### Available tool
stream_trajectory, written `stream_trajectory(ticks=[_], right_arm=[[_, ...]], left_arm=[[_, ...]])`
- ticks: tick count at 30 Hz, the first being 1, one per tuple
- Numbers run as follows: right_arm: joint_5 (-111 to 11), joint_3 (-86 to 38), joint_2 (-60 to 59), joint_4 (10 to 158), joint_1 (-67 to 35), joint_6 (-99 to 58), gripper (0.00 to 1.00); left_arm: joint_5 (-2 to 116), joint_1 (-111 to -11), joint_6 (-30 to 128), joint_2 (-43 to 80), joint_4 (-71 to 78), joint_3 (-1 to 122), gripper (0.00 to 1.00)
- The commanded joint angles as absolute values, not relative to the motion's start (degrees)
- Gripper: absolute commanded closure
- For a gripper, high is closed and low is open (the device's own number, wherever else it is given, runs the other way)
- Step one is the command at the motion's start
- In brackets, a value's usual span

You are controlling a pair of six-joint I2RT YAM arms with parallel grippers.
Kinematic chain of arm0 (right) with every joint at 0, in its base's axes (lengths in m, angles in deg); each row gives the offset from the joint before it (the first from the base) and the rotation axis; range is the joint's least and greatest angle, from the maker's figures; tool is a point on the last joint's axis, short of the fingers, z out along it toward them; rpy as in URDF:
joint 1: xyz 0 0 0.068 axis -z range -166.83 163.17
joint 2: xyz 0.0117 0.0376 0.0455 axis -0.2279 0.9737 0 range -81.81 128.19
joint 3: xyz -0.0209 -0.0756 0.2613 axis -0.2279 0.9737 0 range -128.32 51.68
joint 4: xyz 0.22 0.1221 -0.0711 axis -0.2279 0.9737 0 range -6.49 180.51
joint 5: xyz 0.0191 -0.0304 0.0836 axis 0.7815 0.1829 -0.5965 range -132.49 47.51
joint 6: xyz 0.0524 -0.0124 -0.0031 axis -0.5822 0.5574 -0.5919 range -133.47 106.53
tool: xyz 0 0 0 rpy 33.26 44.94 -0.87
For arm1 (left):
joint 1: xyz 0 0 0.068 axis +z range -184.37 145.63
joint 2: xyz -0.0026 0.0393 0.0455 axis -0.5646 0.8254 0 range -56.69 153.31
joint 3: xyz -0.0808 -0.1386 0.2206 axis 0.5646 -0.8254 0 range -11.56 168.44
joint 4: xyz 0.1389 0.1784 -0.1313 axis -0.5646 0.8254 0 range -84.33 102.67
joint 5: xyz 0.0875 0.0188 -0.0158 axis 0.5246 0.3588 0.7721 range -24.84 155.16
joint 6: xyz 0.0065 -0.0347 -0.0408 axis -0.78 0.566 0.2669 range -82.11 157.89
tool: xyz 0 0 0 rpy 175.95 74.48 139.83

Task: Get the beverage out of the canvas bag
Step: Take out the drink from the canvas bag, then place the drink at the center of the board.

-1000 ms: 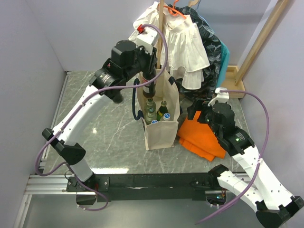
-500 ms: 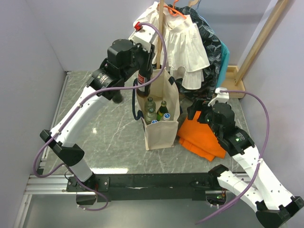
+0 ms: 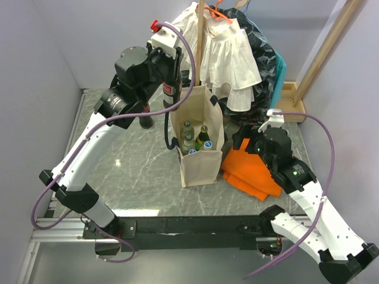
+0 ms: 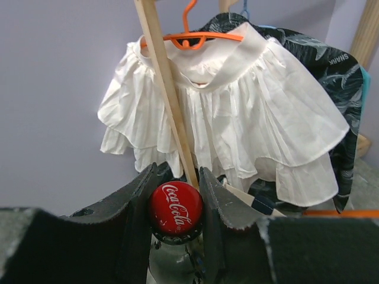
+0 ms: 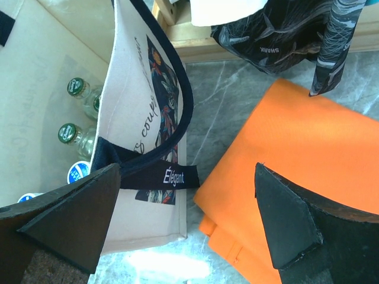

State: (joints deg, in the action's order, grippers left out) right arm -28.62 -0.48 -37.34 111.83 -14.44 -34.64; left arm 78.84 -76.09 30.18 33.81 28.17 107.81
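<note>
The cream canvas bag (image 3: 198, 161) with navy handles stands upright mid-table, and it also shows in the right wrist view (image 5: 142, 106). My left gripper (image 3: 170, 66) is shut on the neck of a glass cola bottle (image 3: 169, 90) and holds it in the air above the bag's far-left rim. In the left wrist view the bottle's red cap (image 4: 174, 208) sits between the two fingers of that gripper (image 4: 176, 192). Several other bottles (image 3: 188, 131) stand inside the bag, their green caps (image 5: 76, 87) showing. My right gripper (image 3: 245, 139) is open and empty, and in its own view (image 5: 186, 207) it hovers over the bag's right side.
A folded orange cloth (image 3: 251, 171) lies on the marble table right of the bag (image 5: 296, 160). Behind the bag a wooden pole (image 3: 200, 41) carries a white dress (image 3: 228, 56) on an orange hanger (image 4: 195, 36) and a dark patterned shirt (image 3: 265, 65). A wooden beam (image 3: 325, 50) leans at the back right.
My left gripper has lifted the cola bottle up out of the bag and moved it a little to the left. The right arm has not moved.
</note>
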Motion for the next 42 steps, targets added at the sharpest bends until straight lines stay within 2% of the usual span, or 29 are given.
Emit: stream_trajectory(ticks=[1, 6, 12, 19, 33, 42], right_arm=[[-28.7, -1.2, -37.4, 110.0, -14.5, -34.7, 0.00], [-28.8, -1.1, -37.2, 109.9, -14.5, -34.6, 0.00], [-29.0, -1.0, -36.8, 109.7, -14.5, -34.4, 0.00], [-29.7, -0.4, -36.4, 108.9, -14.5, -34.7, 0.00], [-29.0, 0.0, -35.9, 109.4, -14.6, -33.9, 0.00], [-28.6, 0.2, -34.3, 108.9, -14.5, -33.3, 0.00]], left_arm=[[81.2, -76.4, 25.6, 27.7, 10.1, 111.9, 0.99], [84.1, -76.4, 23.3, 26.9, 9.2, 111.2, 0.99], [88.6, -76.2, 19.7, 22.9, 2.6, 104.6, 0.99], [91.0, -76.0, 19.2, 23.2, 3.6, 103.2, 0.99], [81.2, -63.9, 33.9, 26.4, 9.2, 101.7, 0.99], [77.9, -61.8, 36.4, 28.4, 6.8, 99.2, 0.99]])
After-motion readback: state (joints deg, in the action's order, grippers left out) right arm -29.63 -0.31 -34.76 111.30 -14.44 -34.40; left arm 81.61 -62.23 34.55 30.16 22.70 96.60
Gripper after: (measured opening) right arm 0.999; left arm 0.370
